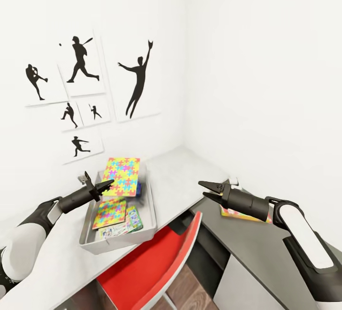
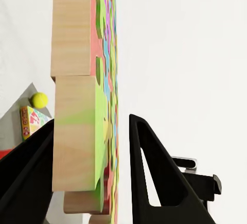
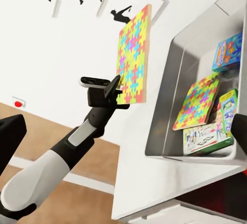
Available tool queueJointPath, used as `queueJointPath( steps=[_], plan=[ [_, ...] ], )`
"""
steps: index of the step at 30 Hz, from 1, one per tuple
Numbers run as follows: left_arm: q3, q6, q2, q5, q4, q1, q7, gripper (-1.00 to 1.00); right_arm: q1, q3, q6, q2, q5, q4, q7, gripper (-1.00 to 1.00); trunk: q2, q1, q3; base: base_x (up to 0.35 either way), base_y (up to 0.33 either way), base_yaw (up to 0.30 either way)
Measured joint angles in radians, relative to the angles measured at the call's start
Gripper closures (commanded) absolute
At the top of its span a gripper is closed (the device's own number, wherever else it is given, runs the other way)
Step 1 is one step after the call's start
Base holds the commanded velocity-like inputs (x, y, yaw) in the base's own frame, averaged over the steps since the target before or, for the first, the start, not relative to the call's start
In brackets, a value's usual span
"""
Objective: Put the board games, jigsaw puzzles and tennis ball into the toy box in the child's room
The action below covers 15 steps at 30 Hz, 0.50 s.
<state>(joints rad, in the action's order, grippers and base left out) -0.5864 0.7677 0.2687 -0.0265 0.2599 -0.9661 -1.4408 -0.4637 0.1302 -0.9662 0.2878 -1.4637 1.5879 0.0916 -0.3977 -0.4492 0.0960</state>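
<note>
Item: jigsaw puzzle (image 1: 122, 176), thin square mat of interlocking yellow, pink, blue and green pieces on a pale wood backing. Location: raised above the toy box (image 1: 151, 215) on the table (image 1: 190, 177), one edge between the fingers of my left gripper (image 1: 105, 187), which stand open around it. Also in the box: a second puzzle (image 1: 109, 213) and board games (image 1: 122, 227). My right gripper (image 1: 205, 188) hangs spread, well apart from the box.
</note>
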Motion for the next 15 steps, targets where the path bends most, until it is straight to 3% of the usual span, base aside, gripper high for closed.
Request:
queueJointPath(
  steps=[8,15],
  plan=[
    [-0.001,0.008,0.002,-0.001,0.000,0.003,0.028,1.00,0.000,0.000,0.000,0.000,-0.001,0.000,0.000,-1.00,0.000,0.000,0.006,0.014,0.008,0.029],
    [-0.001,0.061,0.004,0.001,0.000,0.004,0.171,1.00,0.000,0.000,0.000,0.000,0.000,0.000,0.000,-1.00,0.000,0.000,0.017,0.001,0.000,0.065]
  ],
)
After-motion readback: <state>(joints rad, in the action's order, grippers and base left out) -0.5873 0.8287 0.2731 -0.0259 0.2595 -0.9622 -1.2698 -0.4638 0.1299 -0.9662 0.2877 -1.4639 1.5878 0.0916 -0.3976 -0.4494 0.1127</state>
